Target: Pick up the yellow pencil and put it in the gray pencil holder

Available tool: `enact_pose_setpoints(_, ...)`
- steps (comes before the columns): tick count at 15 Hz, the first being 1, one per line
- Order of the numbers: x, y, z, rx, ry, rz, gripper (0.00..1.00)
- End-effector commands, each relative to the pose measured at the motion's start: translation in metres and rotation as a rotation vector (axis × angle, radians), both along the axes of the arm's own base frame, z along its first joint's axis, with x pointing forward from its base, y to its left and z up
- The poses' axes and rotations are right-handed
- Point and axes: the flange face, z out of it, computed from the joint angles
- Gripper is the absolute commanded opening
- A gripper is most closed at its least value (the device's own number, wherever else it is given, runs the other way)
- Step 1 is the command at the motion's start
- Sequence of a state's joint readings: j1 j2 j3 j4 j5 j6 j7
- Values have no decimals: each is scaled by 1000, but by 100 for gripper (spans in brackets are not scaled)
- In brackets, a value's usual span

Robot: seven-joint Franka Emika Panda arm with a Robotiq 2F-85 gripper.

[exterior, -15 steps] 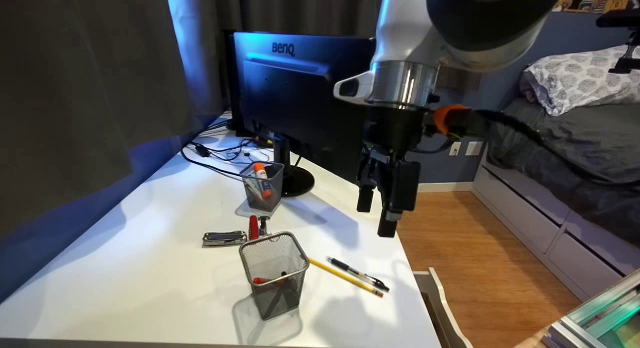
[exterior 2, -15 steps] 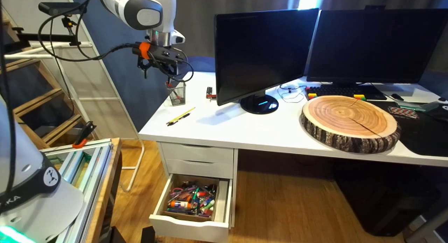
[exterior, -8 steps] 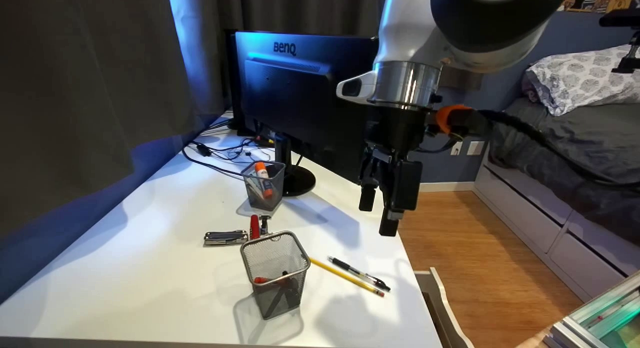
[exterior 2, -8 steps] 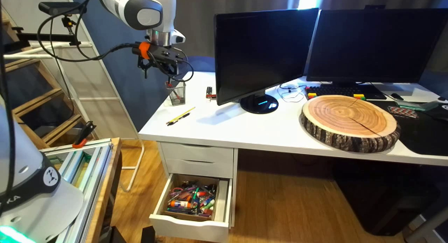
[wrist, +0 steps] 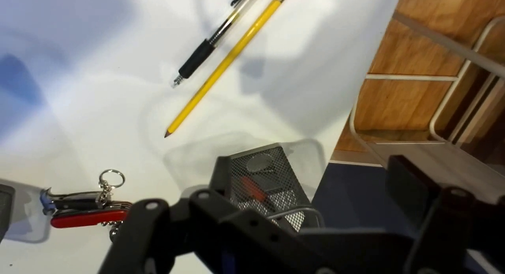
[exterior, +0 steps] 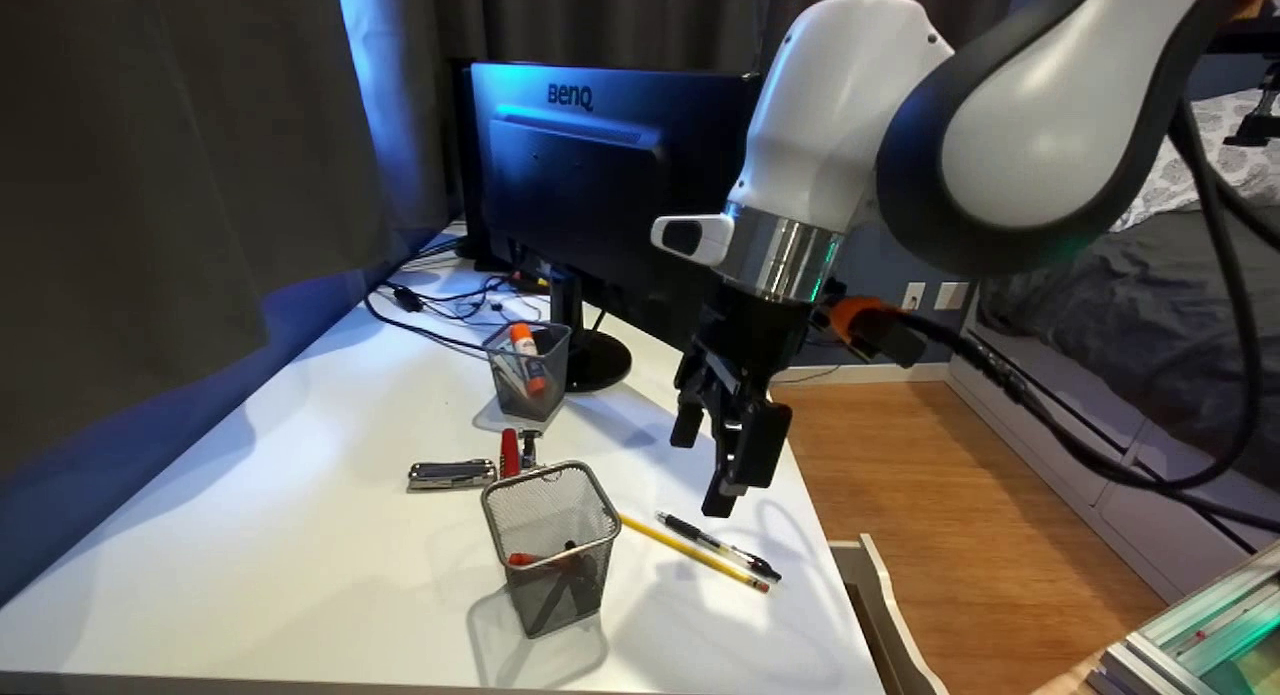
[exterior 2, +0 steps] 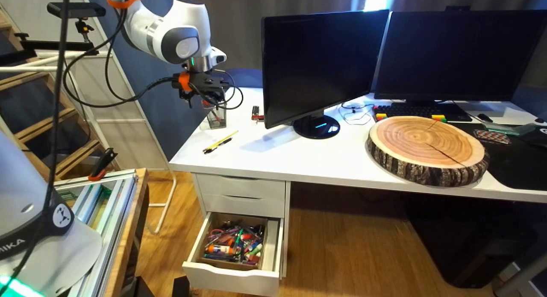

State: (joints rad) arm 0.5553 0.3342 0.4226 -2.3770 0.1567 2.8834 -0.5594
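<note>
A white counter (exterior: 300,575) fills the lower left of the frame in an exterior view. The robot arm (exterior: 830,115) reaches in from the upper right, in front of a black monitor (exterior: 580,175). Its gripper (exterior: 702,465) hangs above the counter, right of center, jaws spread apart. At lower center the gray holder (exterior: 562,600) stands upright. Right of it the yellow pencil (exterior: 693,552) lies flat on the counter, apart from the holder; a black pen (exterior: 717,546) lies just beside the pencil.
</note>
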Motion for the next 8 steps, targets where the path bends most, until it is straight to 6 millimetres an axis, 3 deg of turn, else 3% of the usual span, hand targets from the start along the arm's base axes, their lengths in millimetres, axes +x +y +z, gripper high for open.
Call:
enact_pose_setpoints(1,13,7,-25,-13,-34,-4,100)
enact_pose_setpoints(8,37,31,-60,-61,-42,-121,100)
